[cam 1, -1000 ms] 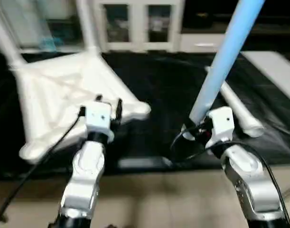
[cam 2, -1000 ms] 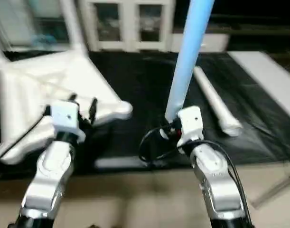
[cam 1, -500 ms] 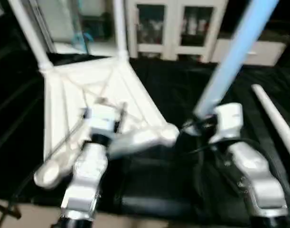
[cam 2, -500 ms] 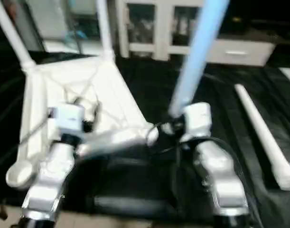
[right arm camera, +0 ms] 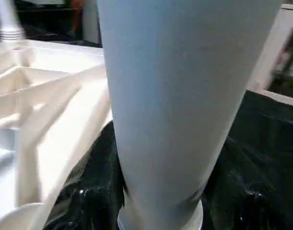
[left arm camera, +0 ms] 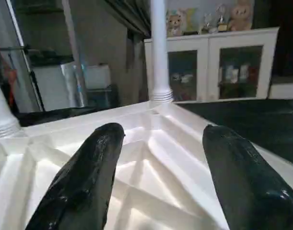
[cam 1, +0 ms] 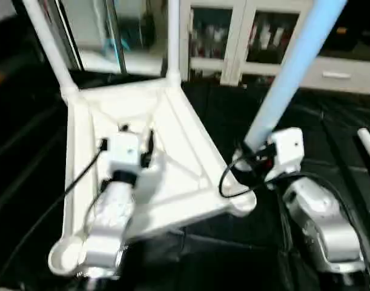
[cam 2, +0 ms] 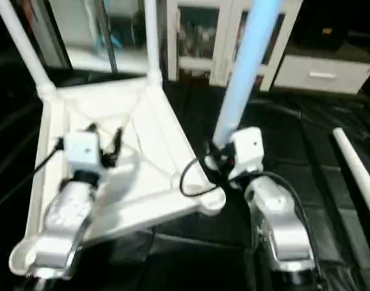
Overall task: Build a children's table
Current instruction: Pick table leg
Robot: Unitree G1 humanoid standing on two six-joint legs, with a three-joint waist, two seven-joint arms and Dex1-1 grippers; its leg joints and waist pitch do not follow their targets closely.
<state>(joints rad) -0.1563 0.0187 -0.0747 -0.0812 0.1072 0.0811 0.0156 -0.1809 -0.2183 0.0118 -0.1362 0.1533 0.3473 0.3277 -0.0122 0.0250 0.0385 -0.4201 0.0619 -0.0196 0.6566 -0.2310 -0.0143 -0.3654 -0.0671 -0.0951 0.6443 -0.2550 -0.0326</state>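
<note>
Writing: none legible; right pincer (cam 1: 252,159) grips leg (cam 1: 287,79).

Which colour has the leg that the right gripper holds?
The leg looks pale blue, unlike the white top. The left eye view shows it best.

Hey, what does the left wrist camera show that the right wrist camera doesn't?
Left wrist view: the left gripper open and empty above the table top, a white cabinet behind. Right wrist view: the right gripper shut on a loose leg, over black cloth. Both: the table top's ribbed underside and a fitted leg standing in a corner socket.
</note>
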